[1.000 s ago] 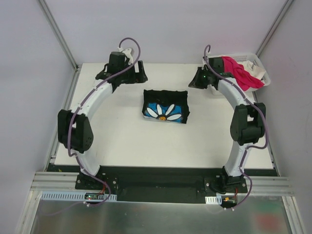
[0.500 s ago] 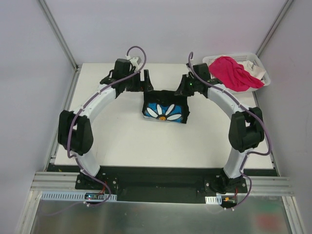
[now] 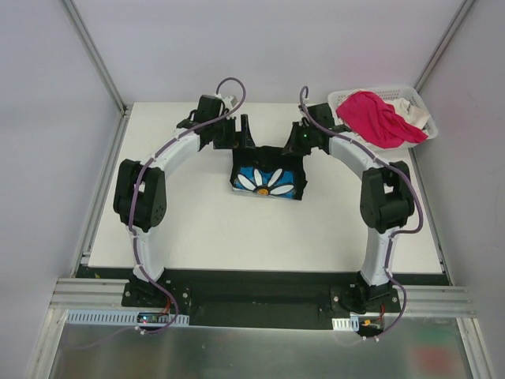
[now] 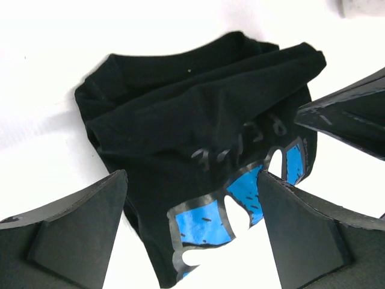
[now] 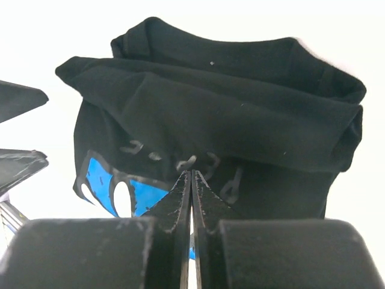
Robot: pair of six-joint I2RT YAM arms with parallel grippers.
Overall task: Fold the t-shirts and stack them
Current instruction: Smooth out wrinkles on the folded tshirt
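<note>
The black t-shirt (image 3: 268,178) is lying folded into a compact rectangle near the middle of the worktop (image 3: 197,229), slightly toward its far edge. Its long axis is running left to right, parallel with that edge. The daisy print is facing up along the near side, and the plain black fold is facing the far edge. The left gripper (image 3: 249,133) is hovering at the shirt's far-left corner, jaws standing wide apart. The right gripper (image 3: 294,140) is hanging at the far-right corner, jaws pressed together. The pink t-shirt (image 3: 379,117) is draping over the white t-shirt (image 3: 418,120) in the basket (image 3: 347,96) at the worktop's far right corner.
</note>
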